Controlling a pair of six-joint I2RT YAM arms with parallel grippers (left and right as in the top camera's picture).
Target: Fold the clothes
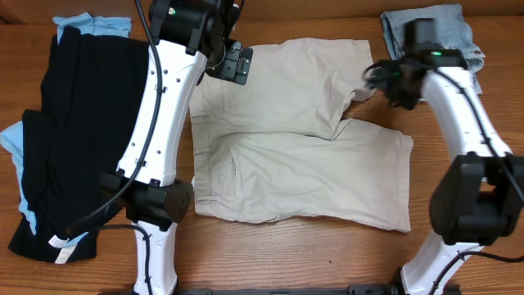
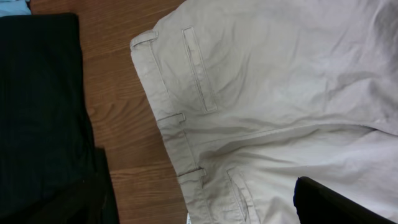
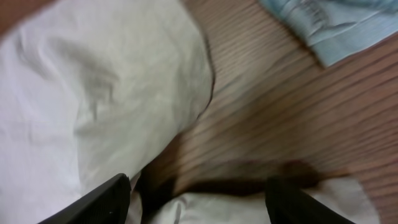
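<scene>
**Fold not yet begun, one arm at each end**

Highest over the wood-grain bench (image 1: pixel 286 258), and so closest to the overhead lens, the white left arm (image 1: pixel 160 123) crosses the scene, and the white right arm (image 1: pixel 463 115) stands opposite. Beneath them the large beige cotton shorts (image 1: pixel 303 164) lie spread flat and unfolded at the middle of the bench. Their long axis runs side to side, with the waistband (image 1: pixel 199 156) toward the left arm and both leg hems toward the right arm. A black garment (image 1: pixel 74 123) lies near the waistband, with bare wood between them. Light-blue denim jeans (image 1: pixel 430 29) sit at the far right corner.

The left end effector (image 1: pixel 232 62) hangs over the far waistband corner. Only one dark part of it shows in its wrist view, but it is spread wide. The right end effector (image 3: pixel 205 198) is low beside the far leg's hem (image 3: pixel 199 106), its fingers (image 3: pixel 112 199) set wide and holding nothing.

Each arm is nearer its own end of the far edge. Bringing that edge toward the near leg looks like the natural first fold. The belt loops (image 2: pixel 171 116) lie flat.
</scene>
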